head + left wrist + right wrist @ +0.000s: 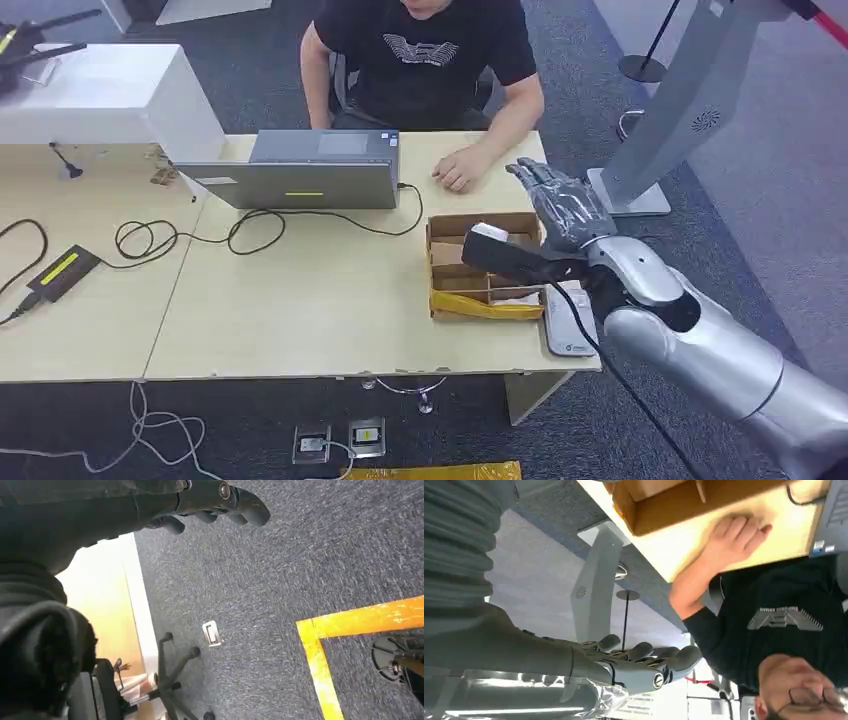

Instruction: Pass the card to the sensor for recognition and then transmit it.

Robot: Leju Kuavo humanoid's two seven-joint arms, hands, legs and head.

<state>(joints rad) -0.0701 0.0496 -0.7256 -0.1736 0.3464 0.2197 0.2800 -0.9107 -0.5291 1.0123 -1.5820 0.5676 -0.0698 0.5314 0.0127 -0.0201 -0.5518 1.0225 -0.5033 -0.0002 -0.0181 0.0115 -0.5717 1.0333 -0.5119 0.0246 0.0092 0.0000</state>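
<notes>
Right hand point(562, 205) raised above the far right corner of the table point(300, 310), fingers spread apart, nothing in it. Cardboard box point(485, 265) with dividers sits just beside and below it, a yellow bag point(485, 305) along its near side. Cards probably in the box; none can be made out, partly hidden by the wrist. A person's hand point(460, 168) rests on the table near the box. Left hand point(215, 502) hangs over the carpet, fingers open, empty.

Judgement: reach-for-card stage. Lower the right hand into the box, keeping away from the person's hand, and pinch one card only by its edge.
</notes>
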